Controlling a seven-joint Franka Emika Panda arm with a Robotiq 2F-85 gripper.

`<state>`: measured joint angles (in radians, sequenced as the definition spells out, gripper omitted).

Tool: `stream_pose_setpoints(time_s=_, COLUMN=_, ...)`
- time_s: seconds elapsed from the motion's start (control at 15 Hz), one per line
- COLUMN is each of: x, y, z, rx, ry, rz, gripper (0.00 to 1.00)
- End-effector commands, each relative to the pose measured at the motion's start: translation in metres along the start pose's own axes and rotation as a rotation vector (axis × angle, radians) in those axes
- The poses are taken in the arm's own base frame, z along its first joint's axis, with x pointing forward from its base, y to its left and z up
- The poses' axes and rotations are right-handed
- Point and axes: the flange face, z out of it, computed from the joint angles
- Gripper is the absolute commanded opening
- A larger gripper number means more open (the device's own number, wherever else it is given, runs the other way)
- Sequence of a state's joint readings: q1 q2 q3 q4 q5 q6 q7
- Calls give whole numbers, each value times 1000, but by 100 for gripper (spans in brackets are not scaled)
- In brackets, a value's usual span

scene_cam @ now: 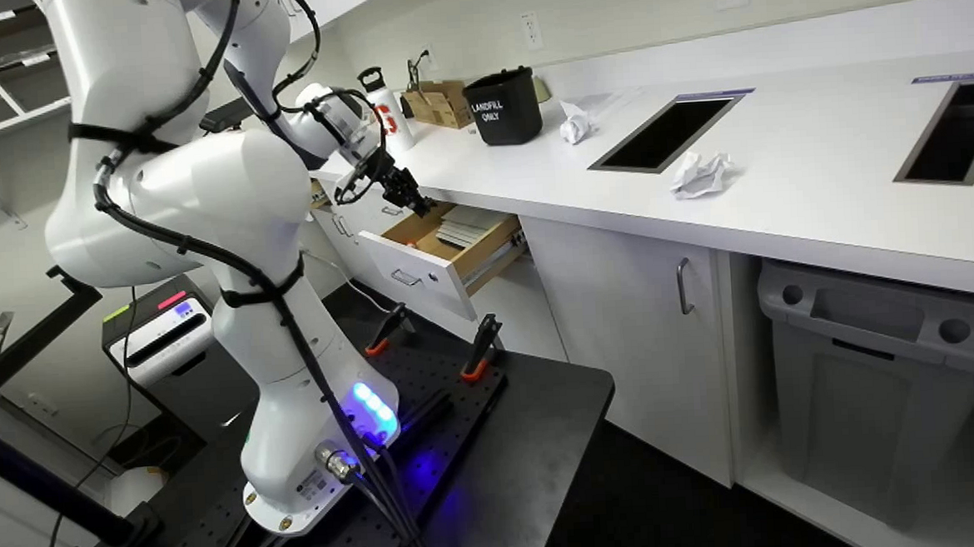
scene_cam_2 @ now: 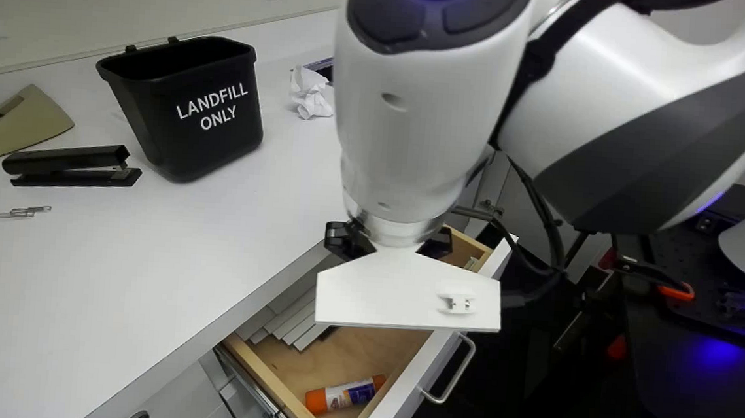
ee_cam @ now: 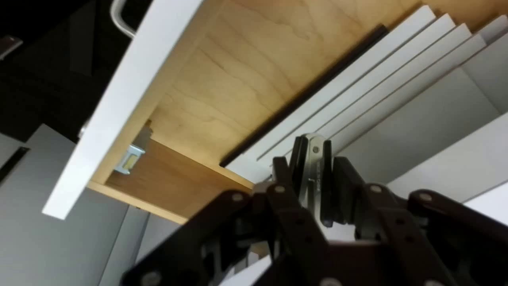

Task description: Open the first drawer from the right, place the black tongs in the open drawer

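- Wrist view: gripper [ee_cam: 311, 169] clamped on the black tongs [ee_cam: 316, 151], metal showing btwn dark sides.
- Tongs held over the open drawer [ee_cam: 238, 79], w/ pale slats [ee_cam: 349, 91] lying inside.
- Orange-ended glue stick [scene_cam_2: 345, 394], in an exterior view: lying in same drawer, nr front.

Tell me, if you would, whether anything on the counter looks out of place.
Yes: one crumpled paper lies near the black bin marked LANDFILL ONLY, and another crumpled paper lies closer to the front edge of the counter. Both look like litter, loose there rather than in a bin.
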<state>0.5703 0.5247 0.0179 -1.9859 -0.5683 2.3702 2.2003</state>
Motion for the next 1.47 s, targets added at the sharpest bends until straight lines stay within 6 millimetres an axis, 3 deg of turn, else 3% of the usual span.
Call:
stream_pose_setpoints(time_s=0.0, x=9, y=41, z=11, rx=6, ry=-45, rz=110, gripper=8)
stream_pose_setpoints(time_s=0.4, x=17, y=62, z=50, rx=18, ry=-48, rz=233, gripper=8)
stream_pose_setpoints(time_s=0.93, x=24, y=56, z=76, rx=38, ry=-75, rz=253, gripper=8)
stream_pose_setpoints(time_s=1.0, x=24, y=56, z=79, rx=34, ry=-73, rz=256, gripper=39)
stream_pose_setpoints(time_s=1.07, x=25, y=56, z=81, rx=31, ry=-71, rz=257, gripper=60)
stream_pose_setpoints(time_s=1.4, x=30, y=53, z=76, rx=39, ry=-60, rz=254, gripper=95)
